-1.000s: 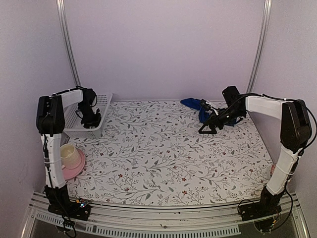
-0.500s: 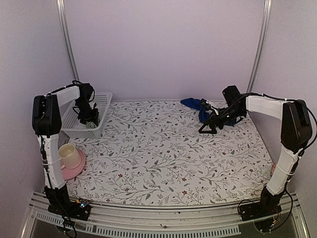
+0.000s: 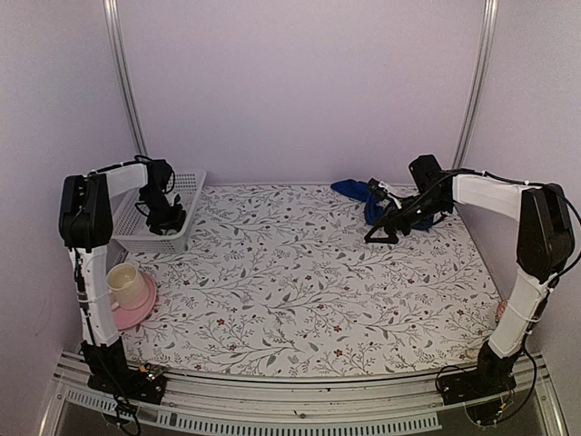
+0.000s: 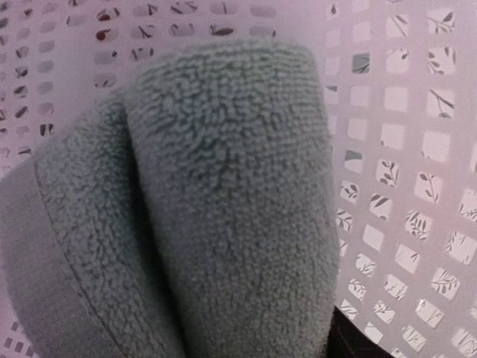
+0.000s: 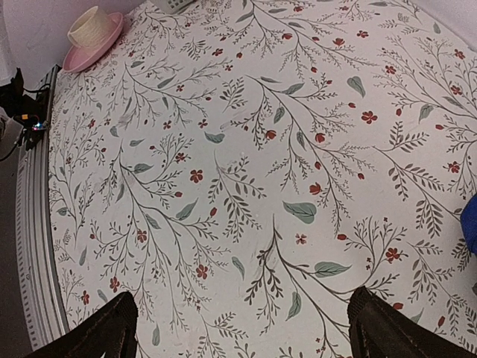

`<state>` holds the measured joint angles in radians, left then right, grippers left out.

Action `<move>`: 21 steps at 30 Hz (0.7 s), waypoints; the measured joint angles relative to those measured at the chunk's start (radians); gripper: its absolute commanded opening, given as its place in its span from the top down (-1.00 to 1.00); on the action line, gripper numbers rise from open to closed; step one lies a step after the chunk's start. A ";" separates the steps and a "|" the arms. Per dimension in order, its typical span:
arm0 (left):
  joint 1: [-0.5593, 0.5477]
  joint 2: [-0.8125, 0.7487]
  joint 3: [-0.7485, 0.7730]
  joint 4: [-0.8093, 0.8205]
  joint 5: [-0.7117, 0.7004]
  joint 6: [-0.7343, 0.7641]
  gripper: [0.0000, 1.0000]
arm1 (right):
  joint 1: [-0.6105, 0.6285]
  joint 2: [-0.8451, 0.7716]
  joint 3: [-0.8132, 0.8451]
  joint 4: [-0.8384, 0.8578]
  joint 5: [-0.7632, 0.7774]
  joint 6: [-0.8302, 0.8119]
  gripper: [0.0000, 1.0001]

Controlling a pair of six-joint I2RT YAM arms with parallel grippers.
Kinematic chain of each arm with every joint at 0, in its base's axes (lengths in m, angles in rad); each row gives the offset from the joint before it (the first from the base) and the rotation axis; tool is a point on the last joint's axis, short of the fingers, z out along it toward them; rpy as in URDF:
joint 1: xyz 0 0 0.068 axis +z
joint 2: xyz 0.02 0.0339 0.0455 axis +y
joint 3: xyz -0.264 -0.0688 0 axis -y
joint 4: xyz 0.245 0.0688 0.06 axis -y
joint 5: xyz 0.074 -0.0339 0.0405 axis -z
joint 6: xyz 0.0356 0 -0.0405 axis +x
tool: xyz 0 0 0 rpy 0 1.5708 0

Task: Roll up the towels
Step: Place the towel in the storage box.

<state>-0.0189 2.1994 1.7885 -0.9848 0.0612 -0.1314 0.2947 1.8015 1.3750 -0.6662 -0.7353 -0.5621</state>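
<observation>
Blue towel (image 3: 352, 189) at far right edge of table (image 3: 290, 272)

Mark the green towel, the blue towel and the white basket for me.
green towel (image 4: 223, 209): left wrist view, middle of its fuzzy face.
blue towel (image 3: 352, 189): top external view, its left end.
white basket (image 3: 152, 242): top external view, its near wall.

A floral-print tabletop (image 3: 300, 282) stretches between pale lilac walls (image 3: 300, 91). In its far left corner stands a white perforated basket (image 3: 193, 194). Nearer, at the left edge, a cream cup (image 3: 124, 283) sits on a pink saucer (image 3: 142, 309). A ridged metal rail (image 3: 300, 389) lines the near edge.
</observation>
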 measured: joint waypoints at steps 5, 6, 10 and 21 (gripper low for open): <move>0.000 0.000 -0.025 0.009 -0.015 -0.003 -0.52 | 0.000 0.000 0.000 0.000 0.000 0.000 -0.97; 0.000 0.000 -0.029 0.009 -0.021 -0.003 -0.52 | 0.000 0.000 0.000 0.000 0.000 0.000 -0.97; 0.000 0.000 -0.038 0.012 -0.043 -0.008 -0.53 | 0.000 0.000 0.000 0.000 -0.001 -0.001 -0.97; 0.000 -0.092 -0.055 0.048 -0.099 -0.026 -0.78 | 0.002 0.000 0.000 0.000 -0.001 -0.002 -0.97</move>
<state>-0.0189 2.1078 1.7336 -0.9363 -0.0380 -0.1574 0.2962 1.8015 1.3750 -0.6666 -0.7364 -0.5644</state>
